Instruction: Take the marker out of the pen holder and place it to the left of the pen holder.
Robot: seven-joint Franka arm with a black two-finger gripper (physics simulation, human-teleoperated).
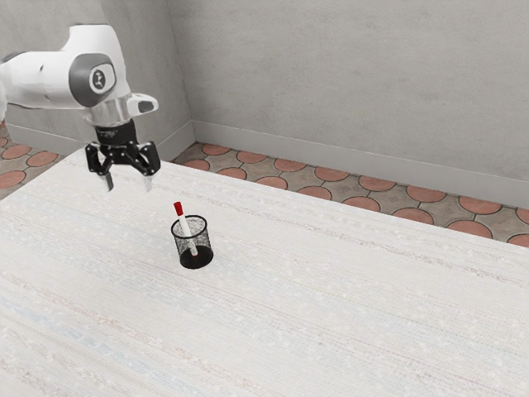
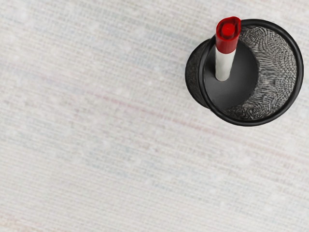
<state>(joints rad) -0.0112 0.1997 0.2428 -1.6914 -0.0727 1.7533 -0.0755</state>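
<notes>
At the exterior view's left edge the arm (image 1: 41,80) is cut off by the frame, so its base is out of sight. On the round grey cover of its joint sits a small dark emblem (image 1: 99,78), which I can't make out well enough to name. Below it, pale lettering (image 1: 109,133) runs across the black housing above the gripper (image 1: 127,184), too small to read. The jaws stand wide apart with a clear gap between them, holding nothing; their pale tips nearly melt into the white table (image 1: 331,314).

Further right, lower and apart from the gripper, the marker (image 1: 184,224) stands tilted inside the pen holder (image 1: 204,245). Its red cap pokes above the rim and leans to the exterior view's left. The white barrel and a bit of red at the bottom are seen through the black mesh, which blurs their outline. In the wrist view the cap's end faces up, and the barrel is foreshortened, with its lower tip hidden beneath it. The holder's dark base shows beside the barrel.

Behind the table, its edge hides part of the red-and-grey tiled floor (image 1: 332,175), below a plain grey wall (image 1: 347,83).
</notes>
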